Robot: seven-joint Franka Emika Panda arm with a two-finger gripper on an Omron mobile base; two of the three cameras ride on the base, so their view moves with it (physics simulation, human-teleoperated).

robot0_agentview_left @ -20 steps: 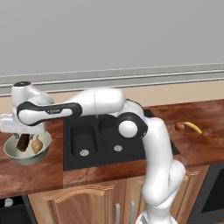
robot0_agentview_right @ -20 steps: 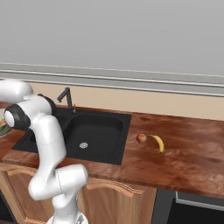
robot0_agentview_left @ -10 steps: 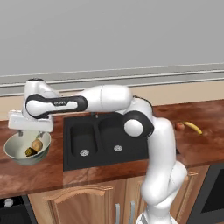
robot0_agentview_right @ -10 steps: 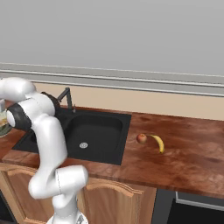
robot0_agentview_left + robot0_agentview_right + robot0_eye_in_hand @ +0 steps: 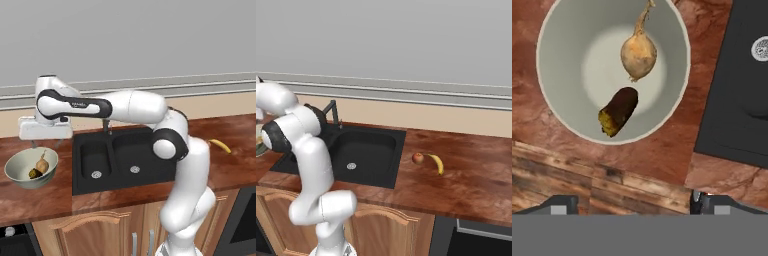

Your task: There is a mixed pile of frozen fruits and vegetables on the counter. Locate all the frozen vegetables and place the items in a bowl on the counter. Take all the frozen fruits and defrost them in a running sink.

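Item 1. Light wooden cabinet fronts (image 5: pixel 95 232) with arched door panels, under the worktop edge, nearest the base.

Item 2. White jointed robot arm (image 5: pixel 187 190), rising at the cabinet line and reaching across the sink toward the bowl side.

Item 3. Reddish-brown polished wood-grain counter (image 5: pixel 30 200), carrying every item below.

Item 4. Wide round pale greenish-cream glossy bowl (image 5: pixel 15 172), standing on the counter just beside the sink's narrow basin. Contents, two pieces:
- small tan onion-like bulb with thin stem (image 5: pixel 639 54), lying on the bowl floor;
- small dark olive-brown lump (image 5: pixel 618 112), lying close beside the bulb, apart from it in the hand view.

Item 5. Two-finger claw (image 5: pixel 46 145), hanging above the bowl, spread wide and released, grasping nothing; both dark finger tips (image 5: pixel 559 204) stand far apart at the bottom of the hand view, clear of the bowl's contents.

Item 6. Black double-basin sink (image 5: pixel 122 157), one narrow and one wide basin, each with a silver drain; slim black faucet (image 5: pixel 332 111) at its back edge.

Item 7. Small round red apple (image 5: pixel 417 158), on the counter beyond the sink's wide basin, on the side away from the bowl.

Item 8. Curved yellow banana (image 5: pixel 436 163), on the counter just beside the apple, farther from the sink.

Item 9. Pale grey wall (image 5: pixel 406 40) with a cream backsplash strip, behind the counter.
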